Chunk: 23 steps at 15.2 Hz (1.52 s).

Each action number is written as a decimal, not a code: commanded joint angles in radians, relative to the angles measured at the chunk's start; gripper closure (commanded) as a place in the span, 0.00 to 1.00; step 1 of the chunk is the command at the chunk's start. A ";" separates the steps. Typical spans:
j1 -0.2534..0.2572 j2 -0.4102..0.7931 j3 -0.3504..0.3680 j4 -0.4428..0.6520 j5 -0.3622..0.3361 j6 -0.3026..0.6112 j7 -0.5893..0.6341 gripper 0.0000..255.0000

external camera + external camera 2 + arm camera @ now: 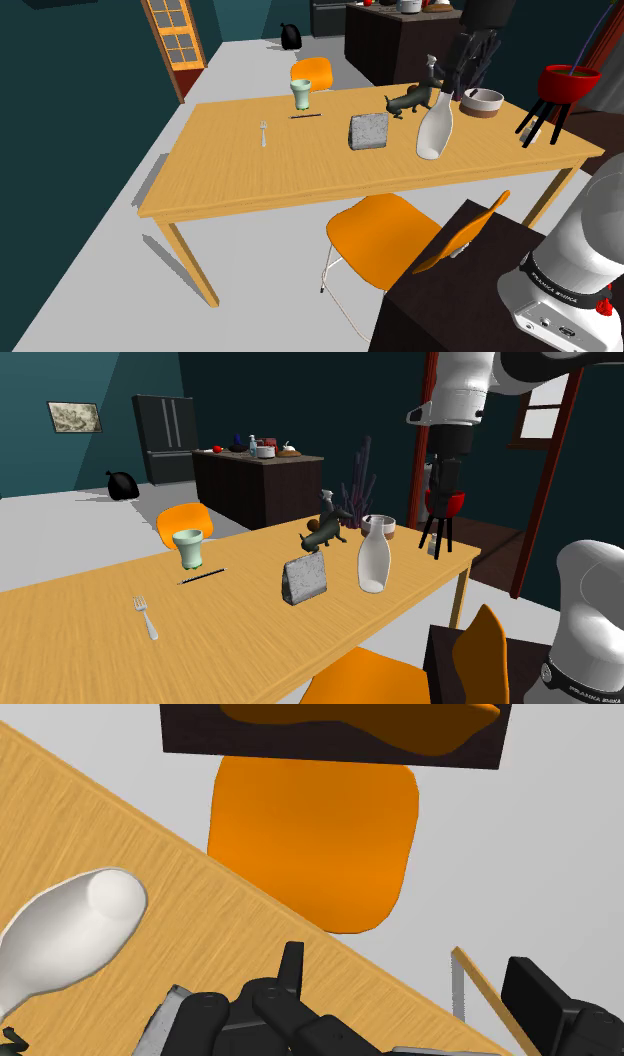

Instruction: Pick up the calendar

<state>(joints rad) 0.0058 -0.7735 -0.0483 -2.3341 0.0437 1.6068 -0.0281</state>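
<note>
- Calendar [368, 131]: grey tent-shaped card, stood upright mid-table [230, 190], between fork [264, 133] and white vase [436, 125], nearer the vase.
- Handling, as judged: light, stiff, smooth-faced, easily tipped or slid. Best taken at the top ridge, with both sloped faces pinched.
- Gripper [468, 72]: raised beyond the vase, well apart from the calendar, fingers spread wide, nothing held.

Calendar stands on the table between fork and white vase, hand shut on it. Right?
No, not shut on it. Shoulder view: the calendar stands on the table between fork and white vase, with the hand open, high above the table.
</note>
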 commanded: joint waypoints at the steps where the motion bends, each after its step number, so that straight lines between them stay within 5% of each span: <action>1: 0.000 0.000 0.000 0.000 0.000 0.000 0.000 0.00; 13: 0.045 0.283 -0.288 0.036 -0.092 0.229 -0.527 0.00; 23: 0.103 0.690 -0.475 0.263 0.039 0.353 -1.003 0.00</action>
<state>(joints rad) 0.1056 -0.1383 -0.5065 -2.1069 0.0563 1.9515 -0.9719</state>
